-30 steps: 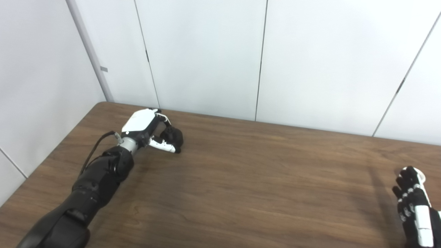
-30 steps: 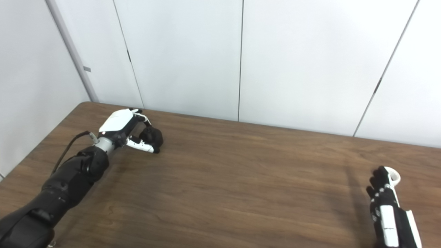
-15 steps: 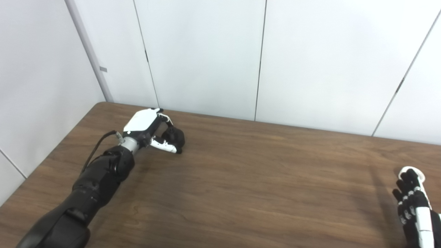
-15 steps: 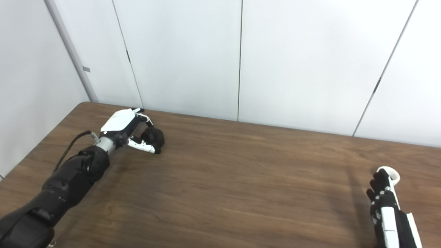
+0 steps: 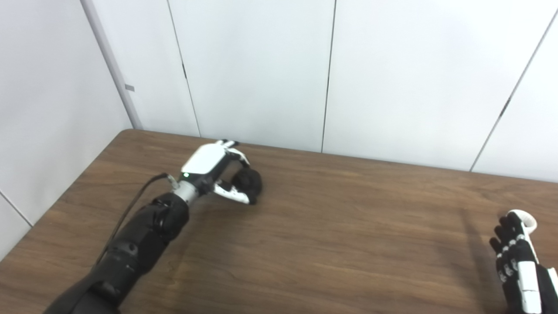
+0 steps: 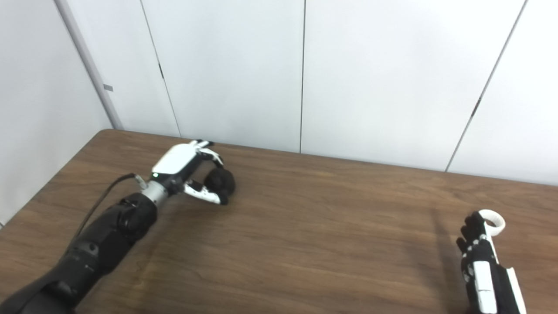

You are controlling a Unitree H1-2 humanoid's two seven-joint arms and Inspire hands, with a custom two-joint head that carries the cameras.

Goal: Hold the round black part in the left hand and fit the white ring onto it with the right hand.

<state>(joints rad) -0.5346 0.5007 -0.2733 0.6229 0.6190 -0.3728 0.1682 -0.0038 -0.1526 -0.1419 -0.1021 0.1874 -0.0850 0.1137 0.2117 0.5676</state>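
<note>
My left hand (image 5: 216,168) is shut on the round black part (image 5: 249,183), with fingers over its top and the thumb under its near side. It holds the part low over the brown table (image 5: 331,226) at the back left. My right hand (image 6: 477,250) is at the table's right front, seen from the back with its fingers straight. The white ring (image 6: 492,219) sticks out past its fingertips, and it lies on the table, not held. The two hands are far apart.
White wall panels (image 5: 261,69) stand right behind the table's far edge. The table's left edge (image 5: 65,196) runs close to my left arm (image 5: 139,235), where a black cable loops at the wrist.
My left hand has moved to the right along the table with the black part in it. My right hand has shifted slightly left, and more of the ring shows.
</note>
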